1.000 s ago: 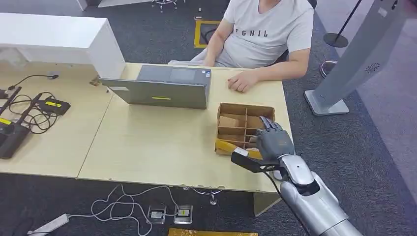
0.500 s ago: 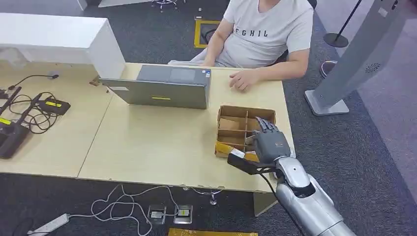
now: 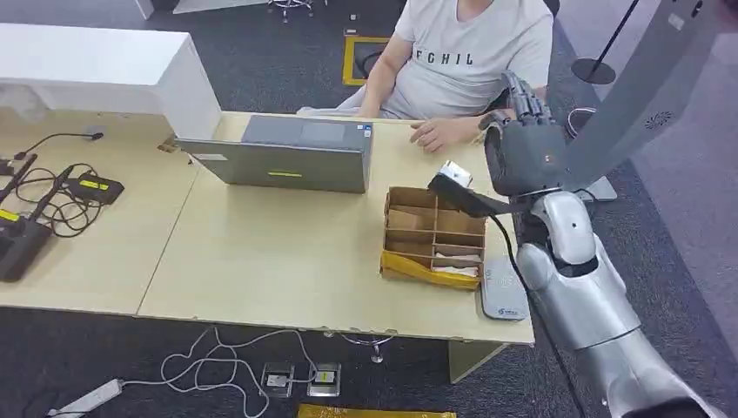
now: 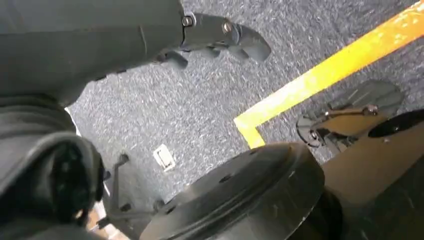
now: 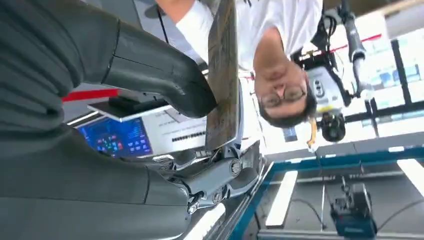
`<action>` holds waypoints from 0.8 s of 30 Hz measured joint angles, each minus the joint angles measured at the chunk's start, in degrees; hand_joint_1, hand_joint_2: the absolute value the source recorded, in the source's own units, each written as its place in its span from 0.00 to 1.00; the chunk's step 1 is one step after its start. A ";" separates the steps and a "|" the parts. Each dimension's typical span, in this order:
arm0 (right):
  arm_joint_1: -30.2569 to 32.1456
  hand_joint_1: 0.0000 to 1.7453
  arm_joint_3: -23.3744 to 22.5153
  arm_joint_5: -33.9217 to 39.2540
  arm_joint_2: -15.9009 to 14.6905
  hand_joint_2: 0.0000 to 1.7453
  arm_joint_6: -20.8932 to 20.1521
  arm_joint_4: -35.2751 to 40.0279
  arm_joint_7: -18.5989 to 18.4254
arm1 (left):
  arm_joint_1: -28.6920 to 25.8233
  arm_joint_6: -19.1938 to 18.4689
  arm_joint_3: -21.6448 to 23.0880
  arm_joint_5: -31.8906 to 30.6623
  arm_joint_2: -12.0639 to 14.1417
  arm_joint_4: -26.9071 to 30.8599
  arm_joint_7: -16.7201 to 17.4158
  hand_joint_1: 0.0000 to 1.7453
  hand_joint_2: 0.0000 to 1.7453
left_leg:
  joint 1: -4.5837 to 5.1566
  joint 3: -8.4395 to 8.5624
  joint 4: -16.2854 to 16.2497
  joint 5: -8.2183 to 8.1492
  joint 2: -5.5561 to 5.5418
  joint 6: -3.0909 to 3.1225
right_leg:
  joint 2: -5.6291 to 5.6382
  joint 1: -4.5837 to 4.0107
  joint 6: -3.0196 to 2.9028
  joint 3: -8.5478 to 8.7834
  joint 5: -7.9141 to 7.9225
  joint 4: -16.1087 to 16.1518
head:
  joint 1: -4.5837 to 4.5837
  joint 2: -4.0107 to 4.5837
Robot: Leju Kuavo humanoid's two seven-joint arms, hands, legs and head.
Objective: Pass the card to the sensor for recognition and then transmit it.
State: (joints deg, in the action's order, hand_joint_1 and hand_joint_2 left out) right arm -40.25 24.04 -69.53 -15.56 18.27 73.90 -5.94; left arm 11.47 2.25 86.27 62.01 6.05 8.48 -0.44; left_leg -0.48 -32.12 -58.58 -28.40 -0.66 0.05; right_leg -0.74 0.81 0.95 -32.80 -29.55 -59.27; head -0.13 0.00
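My right hand [image 3: 522, 152] is raised above the table's far right part, near the person's forearm. It pinches a thin yellowish-brown card [image 3: 455, 172] between thumb and fingers; the card is held up beyond the cardboard box [image 3: 432, 235]. In the right wrist view the card [image 5: 222, 75] is edge-on, with the thumb [image 5: 160, 75] pressed on one face. A flat grey sensor pad [image 3: 503, 292] lies on the table's near right corner, beside the box. My left hand [image 4: 220, 37] hangs over the carpet with nothing in it.
A person in a white T-shirt [image 3: 470, 52] sits at the table's far side, one hand [image 3: 444, 132] resting on it. An open grey laptop [image 3: 287, 155] lies left of the box. Cables and black devices [image 3: 52, 205] sit at the far left. A grey kiosk stand [image 3: 627, 104] is on the right.
My right hand has lifted out of the cardboard box at the near right and risen toward the person, carrying the card. The sensor pad it covered is now in sight.
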 joint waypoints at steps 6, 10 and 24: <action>-1.06 1.00 -1.53 -1.77 0.18 1.00 1.66 0.09 0.98 | 0.30 -0.04 0.37 -1.62 -0.07 0.00 0.66 0.00 0.00 | 0.00 -0.04 0.00 -0.01 -0.01 0.00 | 0.00 0.00 0.00 -0.01 0.00 0.00 | 0.00 0.00; -2.41 1.00 -1.44 -5.53 1.44 1.00 6.72 -3.71 2.03 | 0.90 -0.37 0.50 -3.36 -0.22 0.00 1.20 0.00 0.00 | -0.01 -0.07 0.01 0.00 -0.02 0.00 | -0.01 -0.01 0.00 0.00 0.00 -0.01 | 0.00 0.00; -9.98 1.00 0.33 -13.90 9.05 1.00 15.19 -32.27 -0.28 | 2.16 -1.57 1.03 -6.64 -1.01 0.00 1.73 0.00 0.00 | -0.01 -0.09 0.01 0.03 -0.11 -0.02 | -0.13 -0.01 -0.01 -0.02 0.00 -0.03 | 0.00 0.00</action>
State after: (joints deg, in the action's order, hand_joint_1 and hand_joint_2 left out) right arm -50.24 24.37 -83.42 -6.52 33.46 41.63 -6.23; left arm 13.63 0.68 87.30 55.36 5.05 8.48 1.29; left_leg -0.49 -32.21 -58.57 -28.37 -0.78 0.03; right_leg -0.87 0.80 0.94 -32.82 -29.56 -59.30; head -0.13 0.00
